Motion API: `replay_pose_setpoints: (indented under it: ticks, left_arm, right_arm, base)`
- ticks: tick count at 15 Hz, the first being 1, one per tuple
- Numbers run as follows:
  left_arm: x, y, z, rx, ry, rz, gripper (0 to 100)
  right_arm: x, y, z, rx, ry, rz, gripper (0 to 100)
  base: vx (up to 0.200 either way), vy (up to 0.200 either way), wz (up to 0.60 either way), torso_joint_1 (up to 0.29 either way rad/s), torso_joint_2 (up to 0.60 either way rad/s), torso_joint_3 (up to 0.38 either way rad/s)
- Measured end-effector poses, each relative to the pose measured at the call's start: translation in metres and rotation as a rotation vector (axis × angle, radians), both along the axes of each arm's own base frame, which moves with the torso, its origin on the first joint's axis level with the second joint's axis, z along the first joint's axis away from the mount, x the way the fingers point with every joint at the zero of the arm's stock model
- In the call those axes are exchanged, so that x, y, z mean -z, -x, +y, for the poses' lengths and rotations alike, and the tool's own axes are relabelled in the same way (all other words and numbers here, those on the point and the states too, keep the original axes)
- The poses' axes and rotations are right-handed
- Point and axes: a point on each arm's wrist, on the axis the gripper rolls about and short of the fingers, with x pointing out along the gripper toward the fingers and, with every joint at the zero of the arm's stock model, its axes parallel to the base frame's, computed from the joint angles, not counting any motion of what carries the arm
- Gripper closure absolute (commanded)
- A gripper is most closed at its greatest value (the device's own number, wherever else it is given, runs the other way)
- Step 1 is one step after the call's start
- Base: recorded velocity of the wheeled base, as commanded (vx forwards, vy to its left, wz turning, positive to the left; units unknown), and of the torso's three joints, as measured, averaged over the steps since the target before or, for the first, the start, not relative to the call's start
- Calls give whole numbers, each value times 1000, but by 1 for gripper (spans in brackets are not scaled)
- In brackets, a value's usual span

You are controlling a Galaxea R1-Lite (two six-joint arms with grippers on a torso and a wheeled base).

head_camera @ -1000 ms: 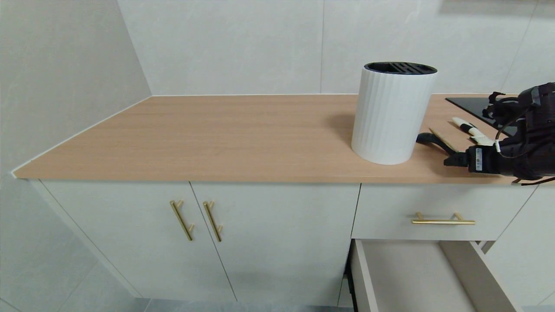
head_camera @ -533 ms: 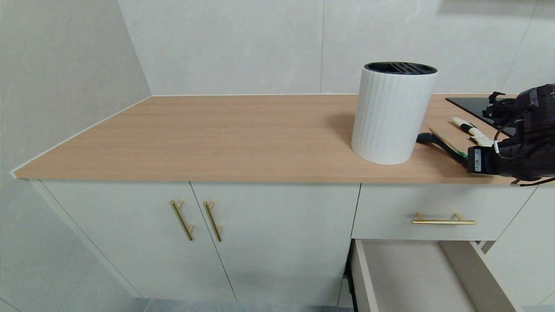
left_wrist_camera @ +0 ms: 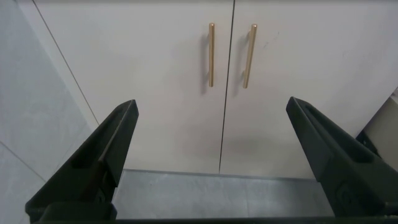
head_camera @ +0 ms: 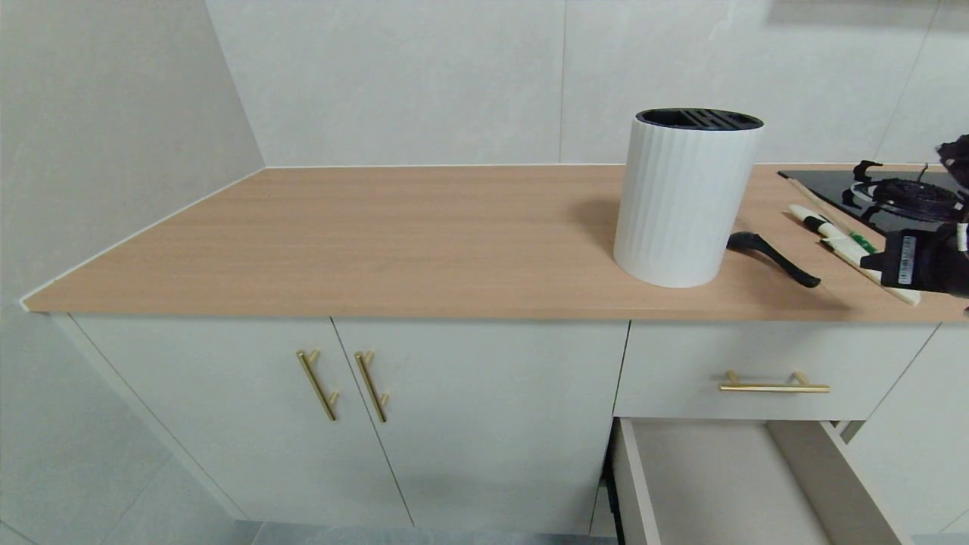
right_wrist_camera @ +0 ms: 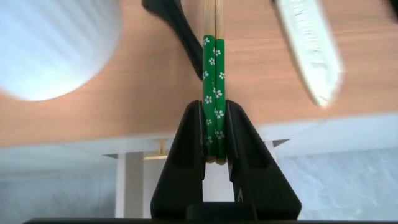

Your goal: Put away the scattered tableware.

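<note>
left pincer (left_wrist_camera: 211, 107) spread wide, right pincer (right_wrist_camera: 212, 117) clamped

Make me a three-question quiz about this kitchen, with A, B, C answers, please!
1. Where is the black utensil?
A) in a sink
B) on the counter beside the white holder
C) on the floor

2. What colour are the chopsticks' held ends?
A) red
B) blue
C) green with white flowers

3. What is the right gripper doing?
A) gripping the chopsticks
B) open and empty
C) holding a cup

Answers:
1 B: it lies on the wood next to the holder.
2 C: the right wrist view shows green with little flowers.
3 A: the gripper is shut on both chopsticks.
</note>
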Motion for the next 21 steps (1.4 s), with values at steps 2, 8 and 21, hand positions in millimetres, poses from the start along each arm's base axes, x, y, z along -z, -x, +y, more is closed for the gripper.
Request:
replay_pose_setpoints:
  ticks: [2,8,21]
  left_arm:
    - [0,0,0,0,0,0,0]
    - [0,0,0,0,0,0,0]
    - [0,0,0,0,0,0,0]
  right_arm:
    - [3,28,0,-22,-14,-6,100]
    - [25,108,4,-298,-140,77,100]
    - [77,132,30,-590,16,651,100]
  base:
    - [0,0,0,0,0,0]
    - [0,0,0,0,0,0]
    - [0,0,0,0,0,0]
